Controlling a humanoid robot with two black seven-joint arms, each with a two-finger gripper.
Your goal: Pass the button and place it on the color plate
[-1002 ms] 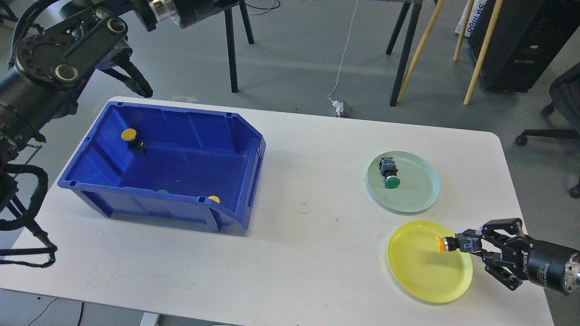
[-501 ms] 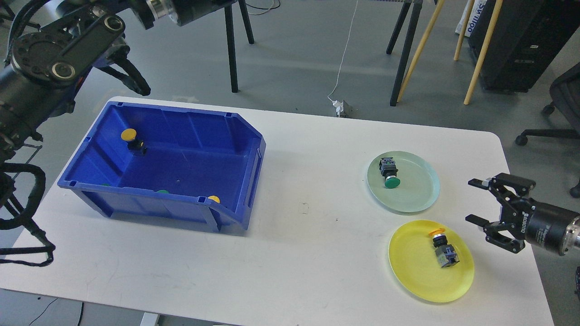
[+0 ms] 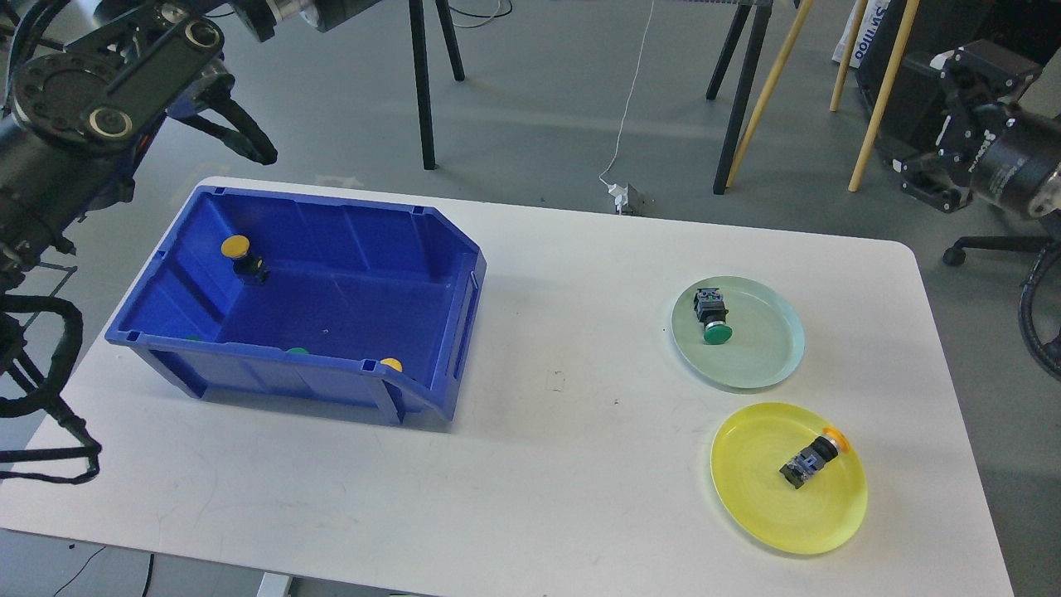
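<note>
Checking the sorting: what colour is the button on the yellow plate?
Yellow-orange cap on the button, black body; seen in the head view.

A yellow-capped button point(image 3: 813, 458) lies on its side on the yellow plate point(image 3: 758, 506), near right; its cap points toward the plate's right rim.

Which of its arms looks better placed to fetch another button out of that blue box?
Probably the left. Its end effector is raised high, well beyond the blue bin's far side. The right end effector is raised far off, beyond the table's right end.
</note>
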